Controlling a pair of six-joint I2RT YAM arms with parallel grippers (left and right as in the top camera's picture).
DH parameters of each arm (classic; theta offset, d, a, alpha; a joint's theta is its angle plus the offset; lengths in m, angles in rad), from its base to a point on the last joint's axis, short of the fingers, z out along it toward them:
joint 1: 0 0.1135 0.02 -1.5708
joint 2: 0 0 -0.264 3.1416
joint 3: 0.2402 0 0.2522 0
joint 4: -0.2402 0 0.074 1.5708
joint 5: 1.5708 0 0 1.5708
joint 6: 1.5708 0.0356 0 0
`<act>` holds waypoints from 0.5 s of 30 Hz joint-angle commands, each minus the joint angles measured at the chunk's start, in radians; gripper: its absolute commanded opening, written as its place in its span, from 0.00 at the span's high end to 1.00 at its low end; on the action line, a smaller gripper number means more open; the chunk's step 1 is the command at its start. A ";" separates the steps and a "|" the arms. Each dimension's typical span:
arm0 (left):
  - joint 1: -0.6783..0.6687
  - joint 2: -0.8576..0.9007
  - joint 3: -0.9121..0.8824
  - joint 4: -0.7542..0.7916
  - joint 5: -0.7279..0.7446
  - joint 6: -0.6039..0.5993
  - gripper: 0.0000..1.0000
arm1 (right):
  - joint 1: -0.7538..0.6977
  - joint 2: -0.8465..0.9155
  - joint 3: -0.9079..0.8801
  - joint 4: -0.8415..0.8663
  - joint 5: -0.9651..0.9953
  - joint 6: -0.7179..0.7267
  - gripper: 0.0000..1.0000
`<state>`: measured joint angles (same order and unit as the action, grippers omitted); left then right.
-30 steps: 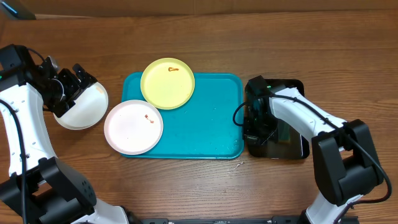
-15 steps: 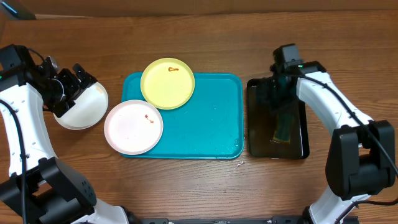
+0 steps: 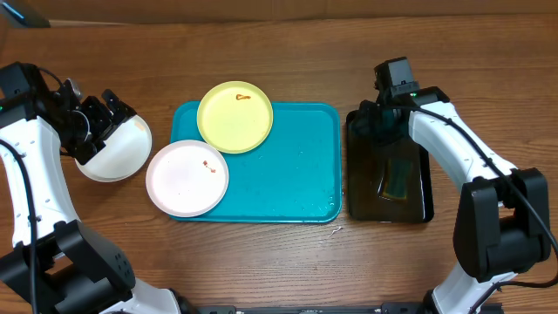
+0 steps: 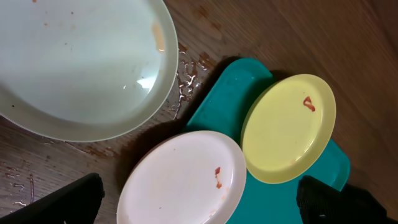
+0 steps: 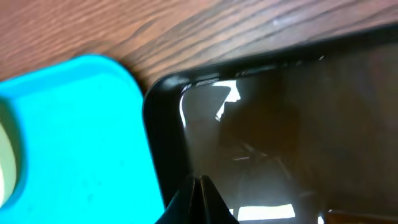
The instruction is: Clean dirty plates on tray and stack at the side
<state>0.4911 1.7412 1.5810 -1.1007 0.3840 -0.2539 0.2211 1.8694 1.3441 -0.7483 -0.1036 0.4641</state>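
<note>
The turquoise tray (image 3: 292, 174) lies mid-table. A pale yellow-green plate (image 3: 234, 116) with a red smear overlaps its far left corner. A white plate (image 3: 187, 178) with small red smears overlaps its left edge. Both also show in the left wrist view, yellow-green (image 4: 288, 127) and white (image 4: 180, 180). Another white plate (image 3: 118, 153) rests on the table left of the tray. My left gripper (image 3: 103, 112) hangs open over this plate's far edge, its fingers wide apart (image 4: 199, 202). My right gripper (image 3: 368, 119) is shut and empty (image 5: 200, 186) above the black tray's far left corner.
A glossy black tray (image 3: 359, 196) lies right of the turquoise tray, with a yellow-green sponge (image 3: 397, 179) in it. Water drops (image 4: 186, 74) wet the wood beside the left plate. A small scrap (image 3: 335, 230) lies near the turquoise tray's front right corner.
My right arm has pulled back from low inside the black tray to its far end, uncovering the sponge lying there. The left arm and the plates have not moved.
</note>
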 commanded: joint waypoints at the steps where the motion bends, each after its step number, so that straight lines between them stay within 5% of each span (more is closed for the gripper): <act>1: 0.000 -0.014 0.017 -0.002 -0.002 0.022 0.00 | -0.002 -0.010 0.002 0.014 0.051 0.020 0.96; 15: 0.000 -0.014 0.017 -0.002 -0.002 0.023 0.00 | 0.008 0.006 0.002 0.040 0.051 0.038 0.96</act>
<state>0.4911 1.7412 1.5810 -1.1011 0.3840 -0.2539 0.2214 1.8694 1.3441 -0.7174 -0.0700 0.4904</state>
